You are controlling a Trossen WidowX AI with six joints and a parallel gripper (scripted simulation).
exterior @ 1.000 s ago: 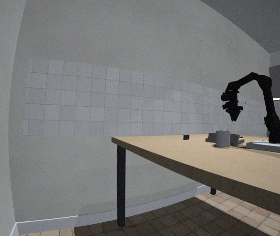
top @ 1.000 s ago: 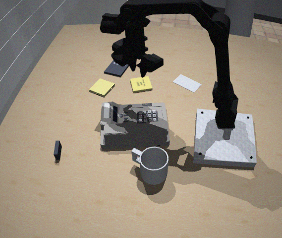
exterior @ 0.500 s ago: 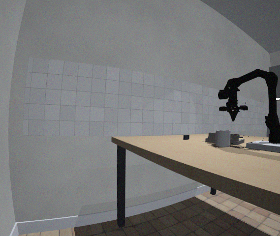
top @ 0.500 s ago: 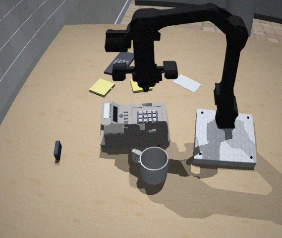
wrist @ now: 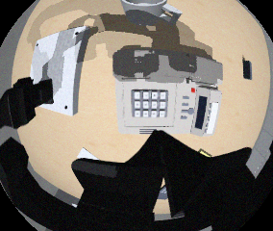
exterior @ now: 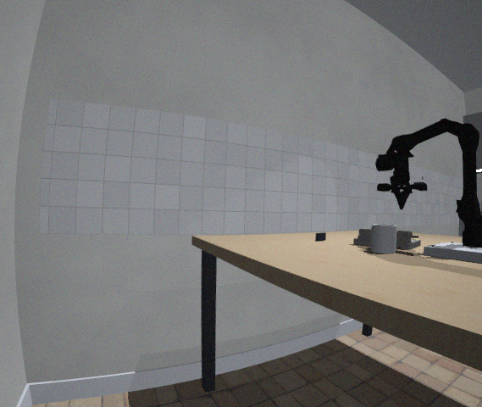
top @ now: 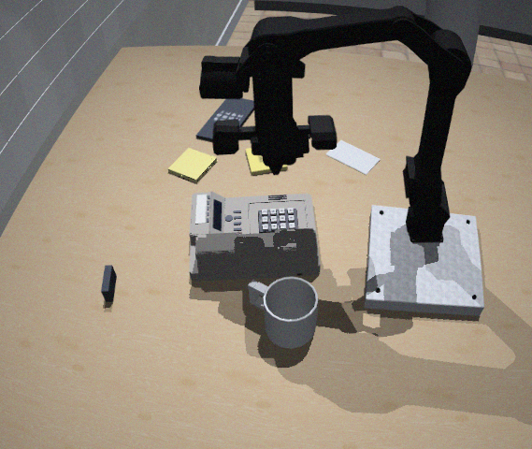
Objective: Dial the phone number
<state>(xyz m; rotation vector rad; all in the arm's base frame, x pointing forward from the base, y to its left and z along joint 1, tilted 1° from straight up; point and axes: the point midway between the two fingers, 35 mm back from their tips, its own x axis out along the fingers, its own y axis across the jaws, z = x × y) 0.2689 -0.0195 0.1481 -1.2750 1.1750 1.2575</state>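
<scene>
The fingers point(top: 276, 166) point(exterior: 401, 204) are clenched on nothing. I can't read any lettering. Mid-frame from above, the phone point(top: 256, 237) point(exterior: 407, 240) point(wrist: 182, 115) lies lengthwise left to right, keypad toward the top.

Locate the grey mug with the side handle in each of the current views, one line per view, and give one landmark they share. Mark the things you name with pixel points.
Top: the grey mug with the side handle point(top: 291, 324) point(exterior: 384, 239) point(wrist: 144, 12) is just below centre.
Exterior: right of centre, near the table's far edge.
Wrist: at the top edge, right of middle, partly cut off.
Shared landmark: the pale square base plate point(top: 449, 299) point(exterior: 459, 255) point(wrist: 73, 103) under the arm.
</scene>
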